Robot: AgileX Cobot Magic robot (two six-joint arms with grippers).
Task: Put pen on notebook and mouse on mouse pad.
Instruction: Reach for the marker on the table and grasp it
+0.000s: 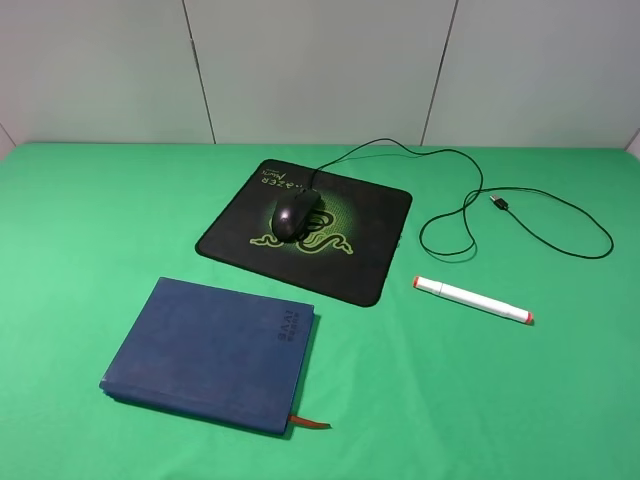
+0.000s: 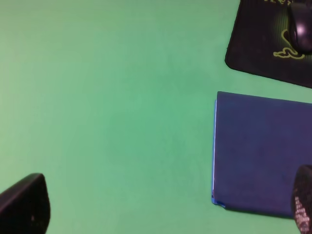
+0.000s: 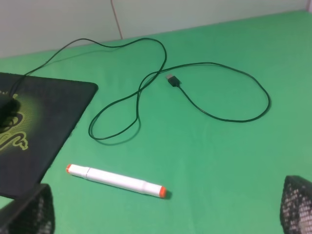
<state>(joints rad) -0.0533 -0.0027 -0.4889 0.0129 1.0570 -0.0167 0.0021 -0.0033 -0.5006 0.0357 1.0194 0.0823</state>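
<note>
The pen [image 3: 115, 180] lies just ahead of the right gripper [image 3: 163, 208], its fingers [image 3: 296, 207] spread and empty, so grasping it for the notebook [image 1: 210, 350] comes next, the mouse [image 1: 295, 213] already on the mouse pad [image 1: 372, 268].

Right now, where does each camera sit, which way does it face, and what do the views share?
Exterior high: mounted high, looking down on the green table: mouse on mouse pad, notebook, pen, cable; no robot part shows.
Left wrist: behind the open left gripper, whose fingertips show, looking down at the notebook and a mouse pad corner.
Right wrist: behind the open right gripper, fingertips showing, facing the pen, cable and USB plug.
Shared: both wrist views catch the mouse pad.
</note>
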